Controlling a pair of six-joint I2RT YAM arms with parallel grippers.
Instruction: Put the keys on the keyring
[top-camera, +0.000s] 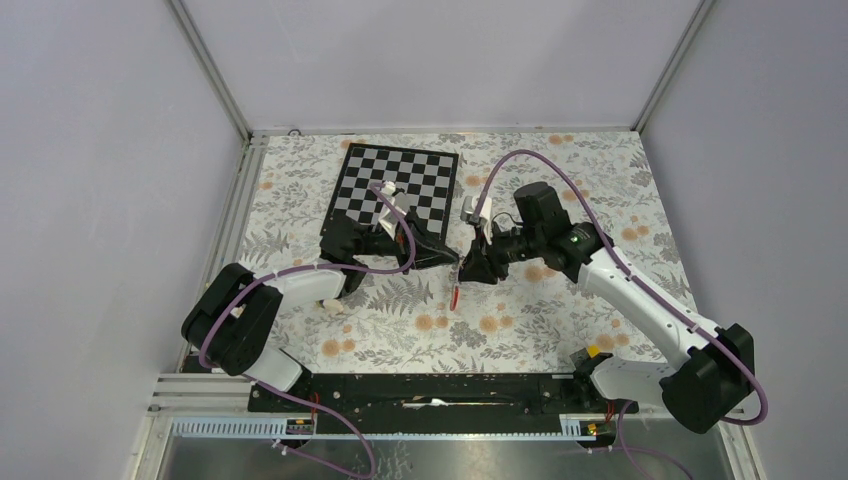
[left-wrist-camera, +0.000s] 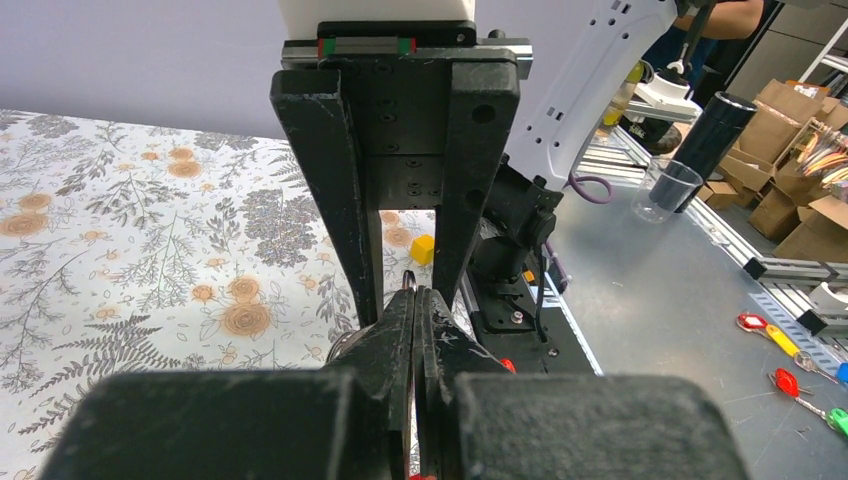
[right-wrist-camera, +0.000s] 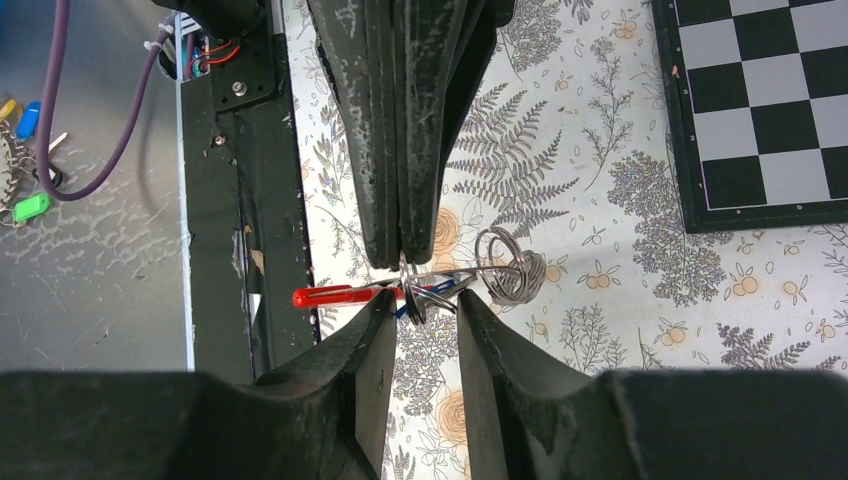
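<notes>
Floral-print table (top-camera: 560, 330), chessboard (top-camera: 400, 180) at the back; two arms meet tip to tip at mid-table.

Keyring (right-wrist-camera: 345, 296): red bar and silvery wire coils, held off the cloth, long axis running from the fingertips toward the near edge, red end nearest the arm bases. Left gripper (right-wrist-camera: 403, 255): arm reaching in low from the left, jaws pinched together on the wire. Right gripper (right-wrist-camera: 422, 310): arm reaching in from the right, jaws narrowly apart, flanking a wire loop and the keys (right-wrist-camera: 447, 287), of which only a blue sliver shows.
</notes>
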